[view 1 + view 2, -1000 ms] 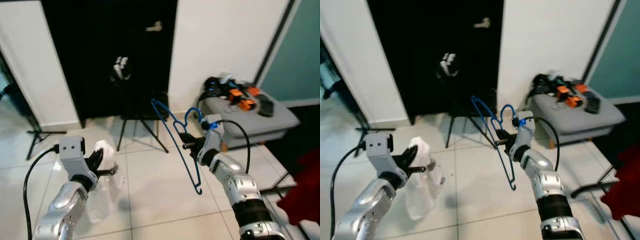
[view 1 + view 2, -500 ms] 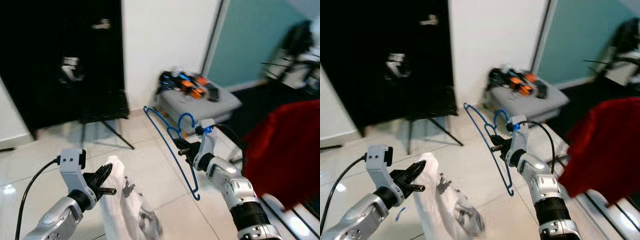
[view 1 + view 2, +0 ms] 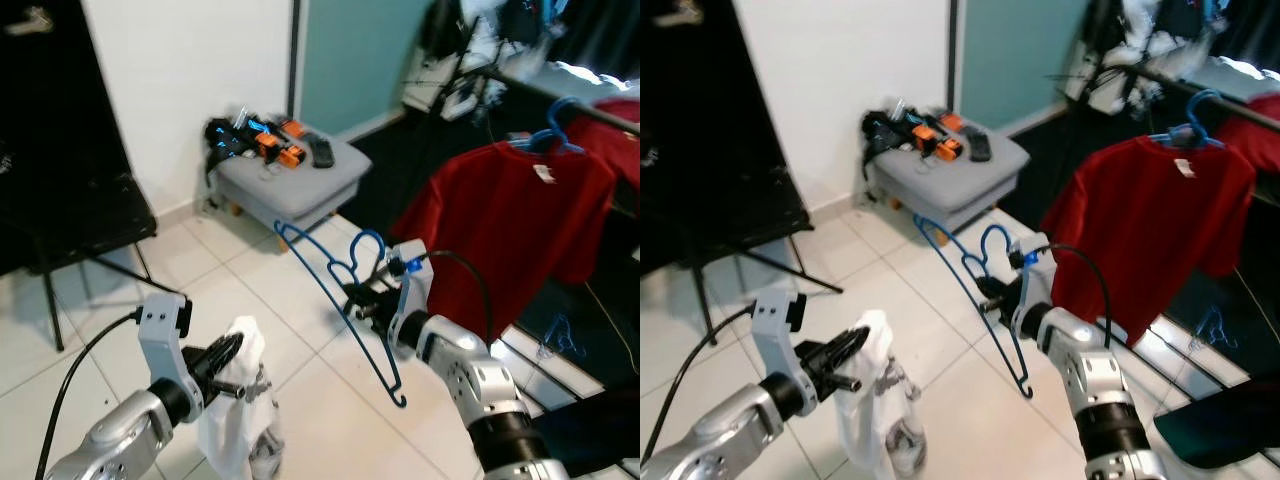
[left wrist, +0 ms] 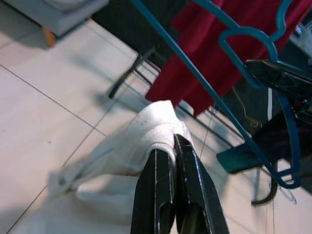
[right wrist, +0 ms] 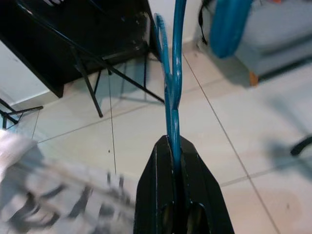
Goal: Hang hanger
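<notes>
A blue plastic hanger (image 3: 335, 290) hangs in the air in front of me, held near its hook by my right gripper (image 3: 363, 303), whose fingers (image 5: 173, 161) are shut on it. My left gripper (image 3: 232, 357) is low on the left, shut on a white garment (image 3: 238, 420) that dangles down toward the tiled floor; the left wrist view shows the white cloth (image 4: 151, 141) pinched between the fingers. To the right a red T-shirt (image 3: 505, 225) hangs on another blue hanger (image 3: 552, 135) from a clothes rail.
A grey padded stool (image 3: 295, 180) with black and orange gadgets on it stands by the white wall. A black tripod (image 3: 70, 250) and dark door are at the far left. A rack foot and dark floor lie to the right.
The whole view has swung to the right, bringing the red shirt and rail into sight. Both grippers keep their holds on the hanger and the white garment.
</notes>
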Available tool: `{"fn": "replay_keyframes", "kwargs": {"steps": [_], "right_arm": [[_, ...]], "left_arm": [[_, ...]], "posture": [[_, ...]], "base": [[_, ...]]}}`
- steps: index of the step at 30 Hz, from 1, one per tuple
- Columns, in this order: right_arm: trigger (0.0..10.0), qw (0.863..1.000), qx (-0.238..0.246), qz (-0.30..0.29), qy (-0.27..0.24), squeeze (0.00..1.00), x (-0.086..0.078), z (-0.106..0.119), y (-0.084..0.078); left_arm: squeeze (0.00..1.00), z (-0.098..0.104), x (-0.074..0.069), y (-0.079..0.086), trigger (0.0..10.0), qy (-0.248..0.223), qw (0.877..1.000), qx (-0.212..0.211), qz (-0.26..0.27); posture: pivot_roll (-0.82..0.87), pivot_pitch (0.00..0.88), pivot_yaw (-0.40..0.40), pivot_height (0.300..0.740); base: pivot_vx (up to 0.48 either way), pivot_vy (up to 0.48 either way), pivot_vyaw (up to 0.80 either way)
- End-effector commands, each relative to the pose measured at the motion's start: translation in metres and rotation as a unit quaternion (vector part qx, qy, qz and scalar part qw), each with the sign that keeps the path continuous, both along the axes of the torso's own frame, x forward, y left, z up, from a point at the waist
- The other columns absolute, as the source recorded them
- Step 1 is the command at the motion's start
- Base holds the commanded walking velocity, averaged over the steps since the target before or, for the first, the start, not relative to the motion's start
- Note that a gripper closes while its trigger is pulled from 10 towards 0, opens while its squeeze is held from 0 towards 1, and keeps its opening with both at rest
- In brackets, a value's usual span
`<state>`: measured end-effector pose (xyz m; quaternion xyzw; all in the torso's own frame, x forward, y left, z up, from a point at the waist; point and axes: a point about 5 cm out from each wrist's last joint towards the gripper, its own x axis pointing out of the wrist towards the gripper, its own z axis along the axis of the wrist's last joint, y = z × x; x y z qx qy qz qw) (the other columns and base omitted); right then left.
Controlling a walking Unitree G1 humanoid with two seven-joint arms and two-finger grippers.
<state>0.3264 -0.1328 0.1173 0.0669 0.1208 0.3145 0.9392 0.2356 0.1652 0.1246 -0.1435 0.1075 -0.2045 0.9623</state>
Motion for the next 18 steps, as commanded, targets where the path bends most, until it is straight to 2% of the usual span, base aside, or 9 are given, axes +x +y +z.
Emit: {"fn": "replay_keyframes", "kwargs": {"steps": [1, 3, 5, 10, 12, 13, 15, 16, 18], "right_arm": [[10.0, 1.0, -0.003, 0.006, -0.004, 0.0, -0.003, 0.003, -0.003], [10.0, 1.0, -0.003, 0.006, -0.004, 0.0, -0.003, 0.003, -0.003], [10.0, 1.0, -0.002, 0.012, -0.006, 0.0, -0.005, 0.005, -0.004], [10.0, 0.999, 0.003, 0.03, -0.018, 0.0, -0.01, 0.01, -0.004], [10.0, 0.999, 0.002, 0.045, -0.029, 0.0, -0.012, 0.014, -0.005], [10.0, 0.997, 0.001, 0.062, -0.042, 0.0, -0.013, 0.022, -0.007], [10.0, 0.997, 0.001, 0.062, -0.042, 0.0, -0.013, 0.022, -0.007], [10.0, 0.994, -0.007, 0.087, -0.062, 0.0, -0.014, 0.034, -0.014], [10.0, 0.99, -0.023, 0.111, -0.084, 0.0, -0.014, 0.05, -0.024]], "left_arm": [[0.0, 0.007, 0.003, -0.003, 10.0, -0.029, 0.998, 0.045, -0.014], [0.0, 0.007, 0.003, -0.003, 10.0, -0.029, 0.998, 0.045, -0.014], [0.0, 0.018, 0.01, 0.001, 10.0, -0.075, 0.989, 0.125, -0.018], [0.0, 0.04, 0.019, 0.008, 10.0, -0.144, 0.967, 0.206, -0.031], [0.0, 0.052, 0.022, 0.012, 10.0, -0.179, 0.95, 0.253, -0.044], [0.0, 0.062, 0.024, 0.018, 10.0, -0.209, 0.925, 0.311, -0.062], [0.0, 0.062, 0.024, 0.018, 10.0, -0.209, 0.925, 0.311, -0.062], [0.0, 0.073, 0.025, 0.026, 10.0, -0.227, 0.9, 0.363, -0.083], [0.0, 0.085, 0.024, 0.034, 10.0, -0.241, 0.877, 0.403, -0.1]], "posture": [[-0.07, 0.133, -0.055, 0.74], [-0.07, 0.133, -0.055, 0.74], [-0.08, 0.136, -0.053, 0.74], [-0.08, 0.14, -0.042, 0.74], [-0.08, 0.144, -0.039, 0.74], [-0.09, 0.144, -0.036, 0.74], [-0.09, 0.144, -0.036, 0.74], [-0.09, 0.144, -0.034, 0.74], [-0.1, 0.138, -0.033, 0.74]], "base": [[0.0, 0.0, -0.8], [0.0, 0.0, -0.8], [0.0, 0.0, -0.8], [0.0, 0.0, -0.8], [0.0, 0.0, -0.8], [0.0, 0.0, -0.8], [0.0, 0.0, -0.8], [0.0, 0.0, -0.8], [0.0, 0.0, -0.8]]}}
